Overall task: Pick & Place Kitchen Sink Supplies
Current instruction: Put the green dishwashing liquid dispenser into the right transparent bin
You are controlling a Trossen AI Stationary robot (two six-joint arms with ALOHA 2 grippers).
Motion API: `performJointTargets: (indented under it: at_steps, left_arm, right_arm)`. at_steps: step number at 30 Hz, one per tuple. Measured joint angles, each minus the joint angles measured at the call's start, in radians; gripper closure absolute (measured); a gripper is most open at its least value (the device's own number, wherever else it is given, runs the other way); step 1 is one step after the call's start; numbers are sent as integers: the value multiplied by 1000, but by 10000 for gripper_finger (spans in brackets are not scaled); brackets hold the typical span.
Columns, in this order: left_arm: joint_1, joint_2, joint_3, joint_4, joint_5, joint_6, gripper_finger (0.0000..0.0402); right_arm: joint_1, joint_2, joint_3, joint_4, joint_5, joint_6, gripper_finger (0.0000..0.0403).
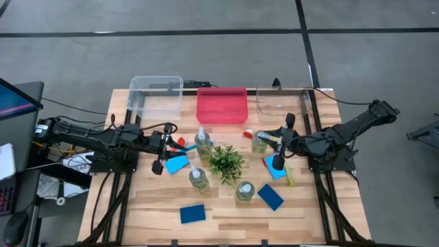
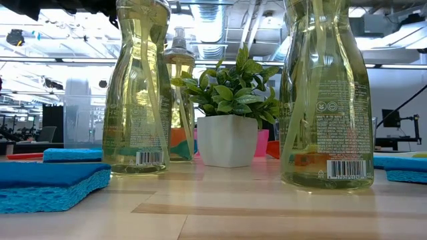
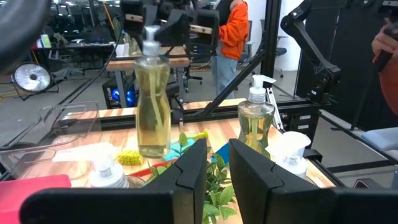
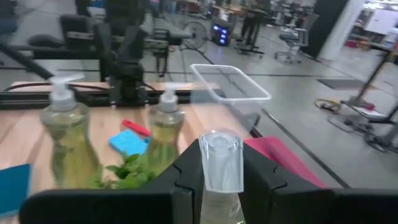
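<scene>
Nearest the low camera lies a flat blue sponge (image 2: 47, 183) on the bench (image 1: 226, 213), with two tall pump bottles standing just behind it.

**Hazards.** We judge the main risk to be the hold on the pump bottle (image 4: 222, 171). The right end effector (image 4: 222, 155) pinches it only at the clear pump head, high above the liquid. A full bottle carried this way could swing, slip out of the fingers or press its own pump down. The leafy plant (image 1: 226, 162) and a second bottle (image 1: 203, 140) stand near its path, so a swinging base could knock either over. The clear bin (image 1: 281, 103) and the pink bin (image 1: 221, 104) lie just beyond, and a low carry could catch a rim. We cannot tell whether the bottle's base has left the bench.

**End effectors.** The right one is closed on the pump head, one finger on each side. The bottle sits to the right of the plant, just in front of the clear bin, with a blue sponge (image 1: 276, 169) and a yellow brush (image 1: 289, 177) beside it. The left end effector (image 3: 217, 149) hovers at the left of the plant. Its fingers are drawn almost together, with only a slim gap, and we see nothing held in them
</scene>
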Motion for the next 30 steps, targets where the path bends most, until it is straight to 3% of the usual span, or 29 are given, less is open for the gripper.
performJointTargets:
  at_steps: [15,30]
  left_arm:
    - [0,0,0,0,0,0,334]
    - [0,0,0,1,0,0,334]
  right_arm:
    - [-8,0,115,-93,269,-53,337]
    - [-232,0,116,-96,361,-79,337]
